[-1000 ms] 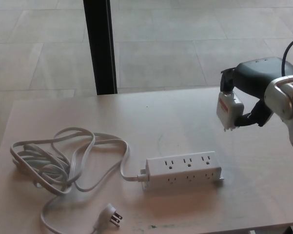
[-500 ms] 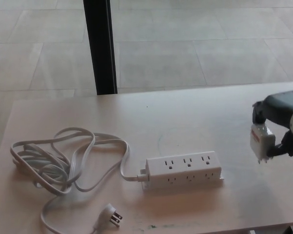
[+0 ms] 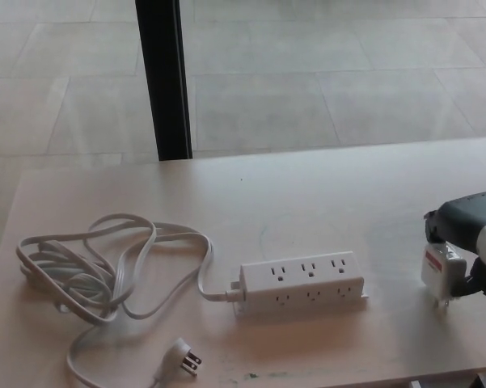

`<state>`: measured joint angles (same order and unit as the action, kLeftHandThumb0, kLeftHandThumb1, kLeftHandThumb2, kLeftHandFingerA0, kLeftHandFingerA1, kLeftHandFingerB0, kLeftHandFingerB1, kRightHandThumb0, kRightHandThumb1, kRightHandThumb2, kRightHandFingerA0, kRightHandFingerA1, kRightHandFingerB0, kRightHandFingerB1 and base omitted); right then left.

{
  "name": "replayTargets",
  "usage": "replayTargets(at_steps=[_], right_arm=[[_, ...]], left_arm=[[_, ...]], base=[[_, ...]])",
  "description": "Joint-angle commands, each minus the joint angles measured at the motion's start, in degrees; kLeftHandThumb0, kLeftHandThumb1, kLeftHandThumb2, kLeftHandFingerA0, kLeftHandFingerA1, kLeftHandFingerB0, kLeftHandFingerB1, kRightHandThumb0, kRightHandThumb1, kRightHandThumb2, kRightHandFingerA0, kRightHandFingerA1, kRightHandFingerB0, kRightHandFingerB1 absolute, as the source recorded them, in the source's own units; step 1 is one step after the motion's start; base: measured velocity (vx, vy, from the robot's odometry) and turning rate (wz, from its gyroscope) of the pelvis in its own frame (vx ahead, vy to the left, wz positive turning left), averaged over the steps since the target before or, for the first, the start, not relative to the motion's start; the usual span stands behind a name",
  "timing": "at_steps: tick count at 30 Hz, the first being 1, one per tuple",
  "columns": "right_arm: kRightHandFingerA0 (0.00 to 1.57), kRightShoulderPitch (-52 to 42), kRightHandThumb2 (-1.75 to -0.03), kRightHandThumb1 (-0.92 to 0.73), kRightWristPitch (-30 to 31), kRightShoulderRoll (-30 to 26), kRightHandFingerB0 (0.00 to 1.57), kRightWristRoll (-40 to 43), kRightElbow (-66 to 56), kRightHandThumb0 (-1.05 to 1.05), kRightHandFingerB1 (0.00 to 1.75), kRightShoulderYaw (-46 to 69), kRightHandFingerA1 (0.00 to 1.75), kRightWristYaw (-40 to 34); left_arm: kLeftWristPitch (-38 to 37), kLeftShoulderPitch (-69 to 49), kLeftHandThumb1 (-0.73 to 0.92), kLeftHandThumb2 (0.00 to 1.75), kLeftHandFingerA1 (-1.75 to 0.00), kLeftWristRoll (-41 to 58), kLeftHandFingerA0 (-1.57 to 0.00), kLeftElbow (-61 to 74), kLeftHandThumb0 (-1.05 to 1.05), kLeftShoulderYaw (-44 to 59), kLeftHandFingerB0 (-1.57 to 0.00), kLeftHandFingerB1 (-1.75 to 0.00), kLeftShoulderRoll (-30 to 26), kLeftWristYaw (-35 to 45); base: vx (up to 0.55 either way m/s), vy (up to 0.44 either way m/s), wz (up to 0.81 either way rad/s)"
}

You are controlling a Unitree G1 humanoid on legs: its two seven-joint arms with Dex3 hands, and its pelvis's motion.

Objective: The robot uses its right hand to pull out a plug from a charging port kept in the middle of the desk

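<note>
The power strip [image 3: 302, 283] serves as the landmark here, lying near the middle of the desk [image 3: 323, 194]. To its left, its own white cord [image 3: 105, 267] sprawls in loose loops, ending in a flat plug [image 3: 182, 356] that rests on the desk in front of the strip's left end. The strip shows 6 outlets in 2 rows of 3, and all 6 look empty.

Well to the right of the strip, at the picture's edge, the right hand [image 3: 469, 250] pinches a white adapter plug [image 3: 441, 273], black fingers closed across its top and back. The adapter is a blocky white body with a red label on its face; its prongs point downward, close above the desk or just touching it, and I cannot tell which. The left hand is not in view.

By my reading, the pulling itself is done, since the adapter sits apart from the strip. What remains seems to be setting it on the desk, which calls for lowering it gently, then spreading the fingers.
</note>
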<state>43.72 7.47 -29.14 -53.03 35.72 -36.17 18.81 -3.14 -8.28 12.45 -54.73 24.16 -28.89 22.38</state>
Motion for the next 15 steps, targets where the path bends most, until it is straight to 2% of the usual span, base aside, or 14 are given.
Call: replayTargets(at_steps=[1, 2, 3, 4, 5, 7, 8, 9, 10, 11, 12, 13, 14, 15], right_arm=[[0.82, -0.7, -0.60, -0.66, 1.4, 0.5, 0.22, -2.5, 0.2, -0.65, 0.36, -2.4, 1.32, 3.2], [0.84, -0.1, -0.62, -0.62, 2.1, 0.5, 0.00, -2.3, 0.5, -0.87, 0.19, -2.4, 1.37, 4.6], [0.89, -0.1, -0.90, -0.48, 2.1, 0.3, 0.00, -2.1, 0.2, -0.88, 0.08, -2.3, 1.25, 4.8], [0.73, 0.0, -0.59, -0.61, 1.9, -0.2, 0.00, -1.7, -0.3, -0.93, 0.00, -1.8, 1.20, 5.2], [0.61, 0.3, -0.96, -0.49, 1.9, -0.8, 0.00, -1.2, -1.0, -0.96, 0.03, -1.3, 1.00, 6.2], [0.61, 0.4, -0.96, -0.49, 1.9, -0.8, 0.00, -1.1, -1.5, -0.96, 0.03, -1.1, 1.00, 7.0], [0.66, 0.7, -0.59, -0.61, 1.8, -1.1, 0.00, -0.9, -1.7, -0.97, 0.00, -0.8, 1.00, 8.0], [0.49, 1.2, -0.58, -0.62, 1.8, -1.4, 0.00, -0.8, -2.0, -0.97, 0.00, -0.7, 0.78, 9.2], [0.44, 2.0, -0.59, -0.60, 2.1, -1.7, 0.00, -0.2, -2.4, -0.96, 0.00, -0.1, 0.67, 11.4], [0.44, 2.1, -0.59, -0.60, 2.6, -1.6, 0.00, 0.3, -2.5, -0.96, 0.00, 0.4, 0.67, 11.9], [0.54, 2.8, -0.58, -0.58, 2.8, -1.9, 0.00, 2.4, -2.8, -0.99, 0.00, 2.5, 1.05, 13.2], [0.54, 2.7, -0.58, -0.58, 2.8, -1.8, 0.00, 2.3, -2.9, -0.99, 0.00, 2.7, 1.05, 13.5], [0.62, 3.1, -0.61, -0.57, 2.6, -2.6, 0.00, 3.5, -4.1, -1.05, 0.00, 4.4, 1.18, 14.4], [0.62, 3.3, -0.59, -0.60, 2.4, -3.0, 0.00, 3.6, -4.4, -1.04, 0.00, 4.9, 1.22, 14.7]], left_arm=[[0.3, -0.2, 0.91, 0.89, -0.56, 0.7, -0.35, 0.0, -0.97, 0.6, -0.02, -0.27, -0.9, 0.2], [0.1, -0.4, 0.92, 0.87, -0.55, 0.7, -0.33, 0.1, -0.97, 0.6, -0.06, -0.28, -0.9, 0.2], [0.0, -0.4, 0.92, 0.85, -0.58, 0.8, -0.36, 0.1, -0.93, 0.7, -0.04, -0.30, -0.8, 0.2], [0.0, -0.5, 0.88, 1.25, -0.63, 0.8, -0.36, 0.3, -0.94, 0.7, -0.07, -0.20, -0.8, 0.1], [0.3, -0.7, 0.87, 1.25, -0.61, 0.7, -0.33, 1.0, -0.91, 0.6, -0.07, -0.21, -0.7, -0.1], [0.3, -1.2, 0.87, 1.25, -0.61, 0.6, -0.33, 1.5, -0.91, 0.7, -0.07, -0.21, -0.9, -0.1], [0.7, -1.1, 0.92, 0.86, -0.58, 0.8, -0.37, 1.4, -0.92, 0.8, -0.05, -0.30, -0.8, -0.3], [0.7, -0.8, 0.92, 0.84, -0.57, 0.8, -0.36, 0.8, -0.94, 0.9, -0.05, -0.30, -0.9, -0.3], [0.7, -0.3, 0.90, 1.26, -0.60, 0.8, -0.31, -0.2, -0.98, 1.0, -0.08, -0.18, -1.0, -0.3], [0.6, -0.4, 0.90, 1.26, -0.60, 0.8, -0.31, -0.1, -0.98, 1.0, -0.08, -0.18, -1.1, -0.1], [0.1, -0.6, 0.82, 1.25, -0.62, 0.6, -0.33, 0.0, -0.86, 0.8, 0.00, -0.20, -1.1, 0.4], [0.1, -0.6, 0.82, 1.25, -0.62, 0.6, -0.33, 0.0, -0.86, 0.8, 0.00, -0.20, -1.1, 0.4], [-0.2, -0.5, 0.83, 1.24, -0.59, 0.2, -0.31, -0.3, -0.87, 0.6, -0.05, -0.23, -1.2, -0.2], [-0.4, -0.4, 0.92, 0.85, -0.57, 0.2, -0.36, -0.5, -0.98, 0.6, -0.05, -0.28, -1.2, 0.0]], base=[[0.00, 0.000, 0.00], [0.00, 0.000, 0.00], [0.00, 0.000, 0.00], [0.00, 0.000, 0.00], [0.00, 0.000, 0.00], [0.00, 0.000, 0.00], [0.00, 0.000, 0.00], [0.00, 0.000, 0.00], [0.00, 0.000, 0.00], [0.00, 0.000, 0.00], [0.00, 0.000, 0.00], [0.00, 0.000, 0.00], [0.00, 0.000, 0.00], [0.00, 0.000, 0.00]])
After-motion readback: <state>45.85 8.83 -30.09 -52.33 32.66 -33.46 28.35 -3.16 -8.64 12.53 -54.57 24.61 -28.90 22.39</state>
